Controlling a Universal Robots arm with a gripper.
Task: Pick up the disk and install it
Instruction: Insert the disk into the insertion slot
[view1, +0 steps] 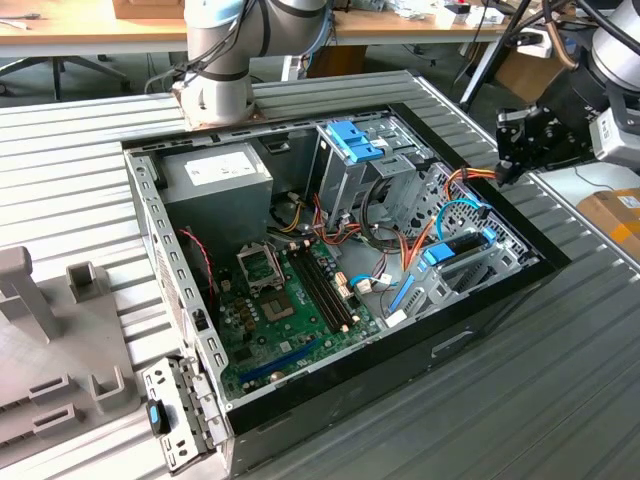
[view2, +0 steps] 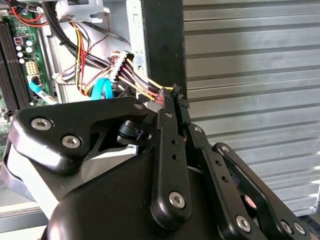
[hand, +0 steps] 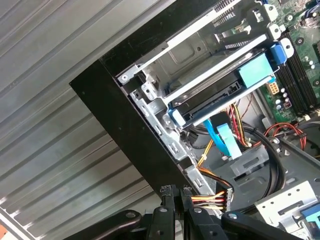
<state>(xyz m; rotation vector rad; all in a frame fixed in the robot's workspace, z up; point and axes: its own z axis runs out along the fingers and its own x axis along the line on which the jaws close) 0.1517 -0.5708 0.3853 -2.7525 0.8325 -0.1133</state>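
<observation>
The disk (hand: 210, 102) lies flat in the metal drive cage at the corner of the open computer case (view1: 480, 300), with blue rails along its edges; in the exterior view the disk (view1: 462, 246) sits low at the case's right end. My gripper (view1: 500, 172) hangs just over the case's black right rim, above and beyond the disk. In both wrist views its black fingertips (view2: 175, 95) (hand: 173, 191) are pressed together on a bundle of yellow, red and orange wires (hand: 207, 201) that ends in a white connector (view2: 118, 63).
Inside the case are a green motherboard (view1: 290, 300), a grey power-supply box (view1: 215, 175) and a tall cage with a blue latch (view1: 352, 140). Grey fixtures (view1: 30, 300) and a loose metal bracket (view1: 175, 410) lie on the exterior view's left. A cardboard box (view1: 615, 215) sits right.
</observation>
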